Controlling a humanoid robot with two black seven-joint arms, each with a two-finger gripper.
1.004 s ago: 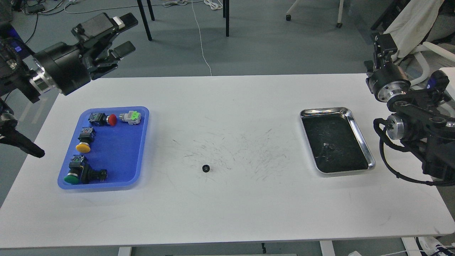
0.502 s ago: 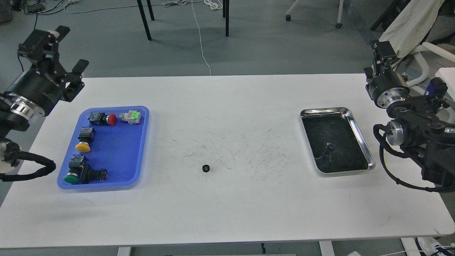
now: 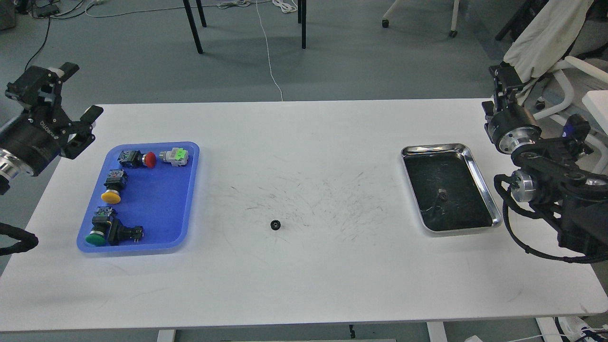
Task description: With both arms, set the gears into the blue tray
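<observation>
One small black gear [image 3: 274, 224] lies on the white table [image 3: 304, 275] near its middle, apart from both arms. The steel tray [image 3: 485, 186] at the right is empty. The blue tray [image 3: 161, 204] sits at the left and holds several push-buttons. My left gripper [image 3: 80, 91] hovers open and empty beyond the tray's far left corner, off the table's edge. My right gripper [image 3: 503, 80] is raised at the table's far right corner, pointing away; its fingers cannot be told apart.
In the blue tray lie a red button [image 3: 142, 159], a green-and-white switch [image 3: 174, 156], a yellow button [image 3: 113, 188] and a green button [image 3: 101, 231]. Chair legs [image 3: 192, 23] and cables are on the floor behind the table. A draped chair [image 3: 551, 33] stands at the back right.
My left arm has drawn back to the left and lower, its gripper still open. My right arm has shifted slightly. The gear on the table has not moved.
</observation>
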